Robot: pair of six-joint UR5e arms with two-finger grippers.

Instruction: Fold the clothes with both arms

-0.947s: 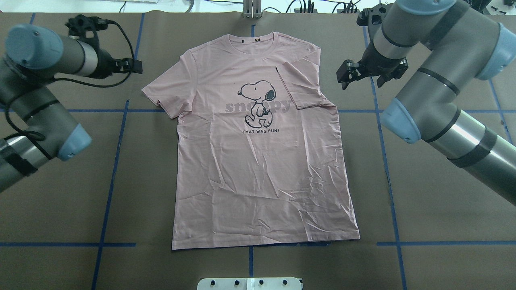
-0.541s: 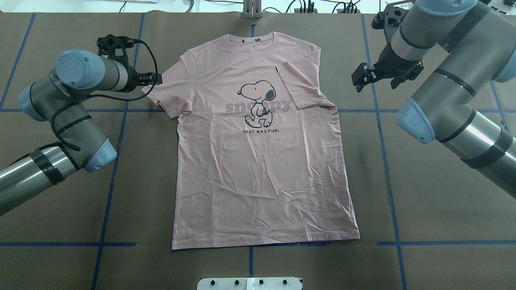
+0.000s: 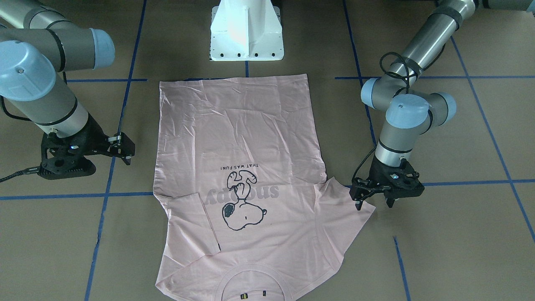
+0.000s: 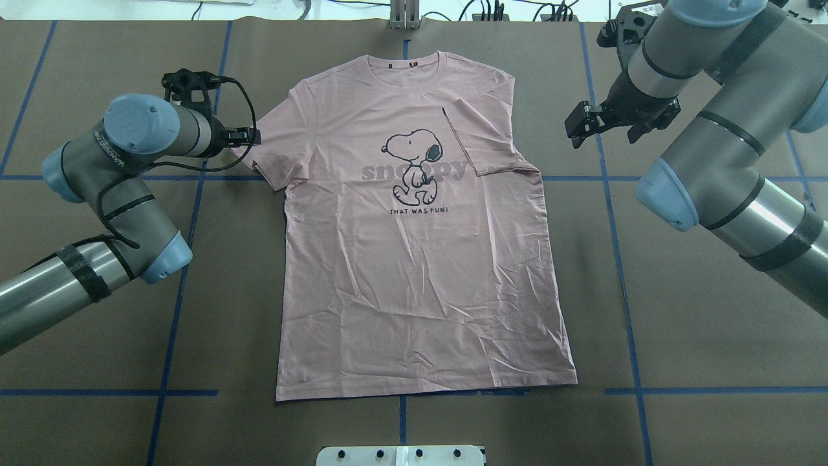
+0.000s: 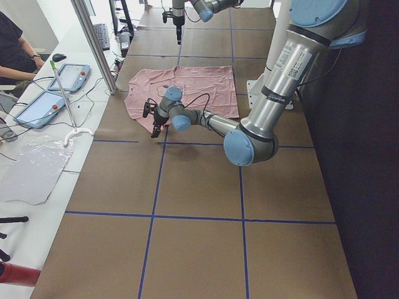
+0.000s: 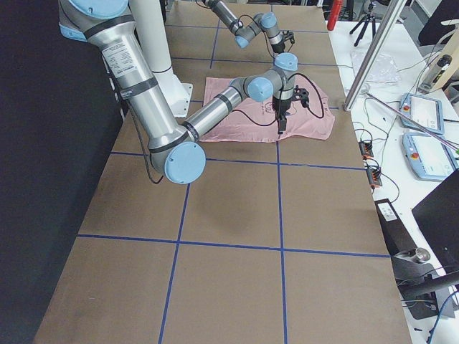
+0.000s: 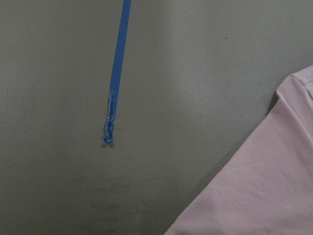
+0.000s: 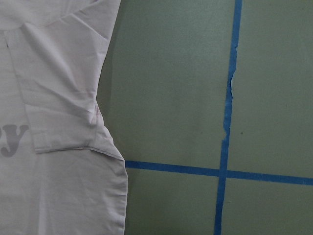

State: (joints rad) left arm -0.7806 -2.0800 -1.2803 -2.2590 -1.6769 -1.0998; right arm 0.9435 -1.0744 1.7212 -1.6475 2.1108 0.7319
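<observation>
The pale pink T-shirt lies flat and face up on the brown table, cartoon dog showing, collar at the far edge. The sleeve on my right side is folded inward over the chest. The other sleeve is spread out. My left gripper is open, low over the tip of that spread sleeve. The left wrist view holds only the sleeve edge and bare table. My right gripper is open and empty, a hand's width right of the shirt. The folded sleeve shows in the right wrist view.
Blue tape lines grid the brown table cover. The white base pedestal stands at the shirt's hem side. A metal post and a side desk with tablets, where a person sits, lie beyond the collar end.
The left arm lowered its gripper to the spread sleeve's tip. The right gripper drew back to the right, away from the shirt, then held still.
</observation>
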